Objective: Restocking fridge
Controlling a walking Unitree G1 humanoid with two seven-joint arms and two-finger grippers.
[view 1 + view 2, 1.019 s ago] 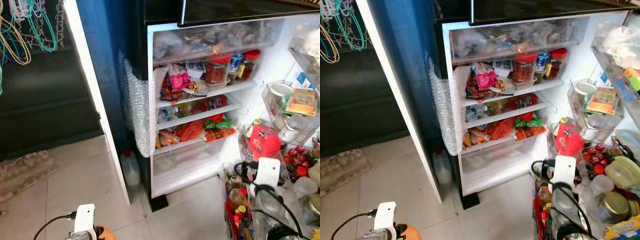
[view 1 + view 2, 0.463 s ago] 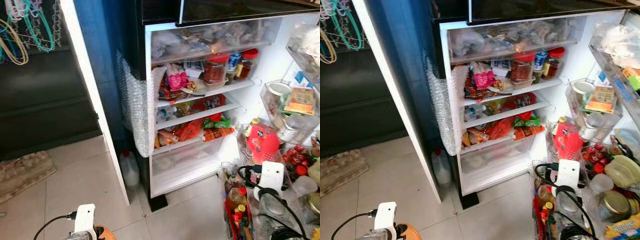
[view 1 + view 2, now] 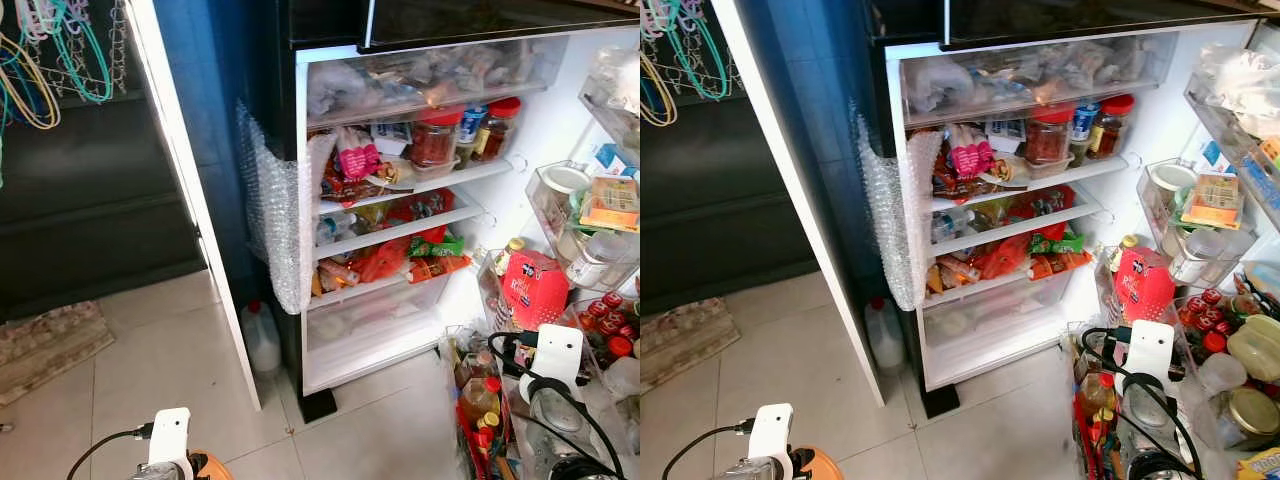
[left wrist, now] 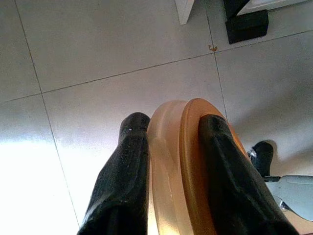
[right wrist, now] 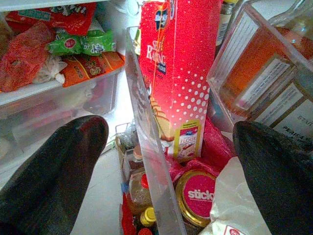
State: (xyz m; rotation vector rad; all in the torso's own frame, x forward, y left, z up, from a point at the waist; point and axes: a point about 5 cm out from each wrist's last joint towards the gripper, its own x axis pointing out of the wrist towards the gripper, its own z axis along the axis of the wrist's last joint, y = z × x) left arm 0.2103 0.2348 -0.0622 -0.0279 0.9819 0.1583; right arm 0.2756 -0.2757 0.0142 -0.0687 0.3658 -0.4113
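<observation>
Pinched between the left gripper (image 4: 168, 161) fingers, a round orange lid-like disc (image 4: 183, 166) stands on edge, its lower part cut off. Right gripper (image 5: 171, 161) fingers spread wide before the red flour box (image 5: 178, 73), upright in the clear door bin (image 5: 146, 142)

Pale tiled floor (image 3: 170, 370) with a white jug (image 3: 262, 340) just beside the fridge (image 3: 400, 200) foot.

Right gripper (image 5: 171, 166): fingers spread wide, one finger (image 5: 54, 171) before the fridge shelves, the other (image 5: 279, 181) near a glass bottle (image 5: 254, 73). Between them, the edge of a clear door bin (image 5: 146, 137). Red flour box (image 5: 178, 73) stands upright in the bin. Below it, a jar with a pink "stick" lid (image 5: 198, 196). Red, green and orange snack packets (image 5: 63, 54) lie on a shelf.
</observation>
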